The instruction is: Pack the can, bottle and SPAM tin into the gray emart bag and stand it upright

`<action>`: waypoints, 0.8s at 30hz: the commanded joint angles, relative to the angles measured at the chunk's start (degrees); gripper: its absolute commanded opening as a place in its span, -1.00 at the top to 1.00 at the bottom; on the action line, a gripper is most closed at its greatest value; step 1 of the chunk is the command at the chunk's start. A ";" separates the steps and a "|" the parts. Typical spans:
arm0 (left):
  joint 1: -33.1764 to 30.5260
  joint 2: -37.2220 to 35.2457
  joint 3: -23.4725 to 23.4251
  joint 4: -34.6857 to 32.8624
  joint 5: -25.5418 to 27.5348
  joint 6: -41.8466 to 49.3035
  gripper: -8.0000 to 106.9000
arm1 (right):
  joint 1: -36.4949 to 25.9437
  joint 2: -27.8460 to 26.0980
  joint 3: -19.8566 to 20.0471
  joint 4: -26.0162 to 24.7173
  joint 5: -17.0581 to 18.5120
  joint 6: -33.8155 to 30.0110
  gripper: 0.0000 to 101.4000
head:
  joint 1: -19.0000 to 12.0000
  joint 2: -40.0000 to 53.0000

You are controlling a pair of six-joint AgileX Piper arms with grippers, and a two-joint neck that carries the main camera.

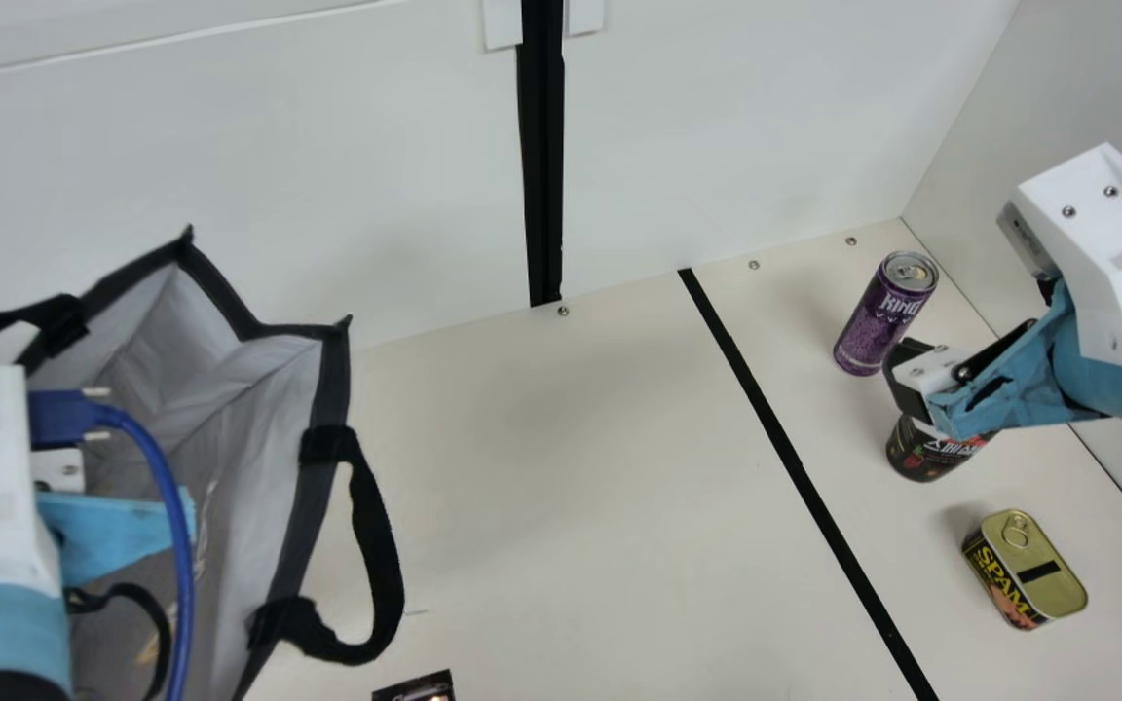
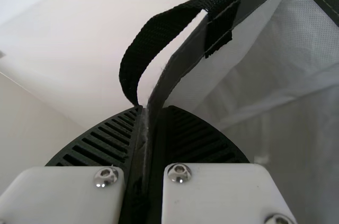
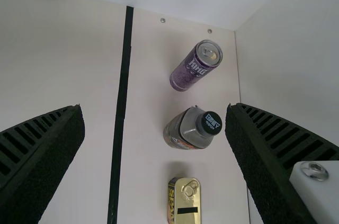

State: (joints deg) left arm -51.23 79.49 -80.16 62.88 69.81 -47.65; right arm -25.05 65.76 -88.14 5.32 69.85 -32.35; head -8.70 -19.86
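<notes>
nearest the camera, the left end effector pinches the gray fabric emart bag's dark rim, left of the black-capped bottle. the right end effector, spread wide, hangs above the bottle. a purple metal can stands behind the bottle, the gold-topped spam tin in front.
</notes>
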 commanded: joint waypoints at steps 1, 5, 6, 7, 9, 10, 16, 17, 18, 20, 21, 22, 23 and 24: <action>-0.96 0.31 0.51 -0.64 0.09 -0.53 1.00 | 0.00 0.00 0.00 0.00 0.00 0.00 -0.87 | -1.30 -0.14; -3.33 0.83 1.05 -2.74 0.09 -1.39 1.00 | 0.00 0.00 0.00 0.00 0.00 0.00 -0.87 | -1.30 -0.14; -3.96 0.99 1.11 -3.31 0.09 -1.56 1.00 | 0.00 0.00 0.00 0.00 0.00 0.00 -0.87 | -1.30 -0.14; -4.69 1.13 1.20 -4.00 0.09 -1.72 1.00 | 0.00 0.00 0.00 0.00 0.00 0.00 -0.87 | -1.30 -0.14; -6.20 1.35 1.27 -5.31 0.09 -1.91 1.00 | 0.00 0.00 0.00 0.00 0.00 0.00 -0.87 | -1.30 -0.14; -6.98 1.48 1.27 -5.95 0.09 -2.00 1.00 | 0.00 0.00 0.00 0.00 0.00 0.00 -0.87 | -1.30 -0.14; -10.80 2.50 0.90 -10.36 0.09 -2.41 1.00 | 0.00 0.00 0.00 0.00 0.00 0.00 -0.87 | -1.30 -0.14; -11.32 2.65 0.79 -11.17 0.09 -2.45 1.00 | 0.00 0.00 0.00 0.00 0.00 0.00 -0.87 | -1.30 -0.14; -11.84 2.79 0.62 -11.99 0.09 -2.45 1.00 | 0.00 0.00 0.00 0.00 0.00 0.00 -0.87 | -1.30 -0.14; -12.93 2.95 0.40 -13.41 0.09 -2.46 1.00 | 0.00 0.00 0.00 0.00 0.00 0.00 -0.87 | -1.30 -0.14; -13.42 3.02 0.26 -14.05 0.09 -2.45 1.00 | 0.00 0.00 0.00 0.00 0.00 0.00 -0.87 | -1.30 -0.14; -13.87 3.06 0.10 -14.90 0.09 -2.41 1.00 | 0.00 0.00 0.00 0.00 0.00 0.00 -0.87 | -1.30 -0.14; -14.25 3.07 -0.08 -15.75 0.09 -2.37 1.00 | 0.00 0.00 0.00 0.00 0.00 0.00 -0.87 | -1.30 -0.14; -14.59 3.05 -0.28 -16.57 0.09 -2.34 1.00 | 0.00 0.00 0.00 0.00 0.00 0.00 -0.87 | -1.30 -0.14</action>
State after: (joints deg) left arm -65.55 82.48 -80.35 47.45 69.93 -50.03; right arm -25.05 65.76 -88.14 5.32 69.85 -32.35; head -8.70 -19.95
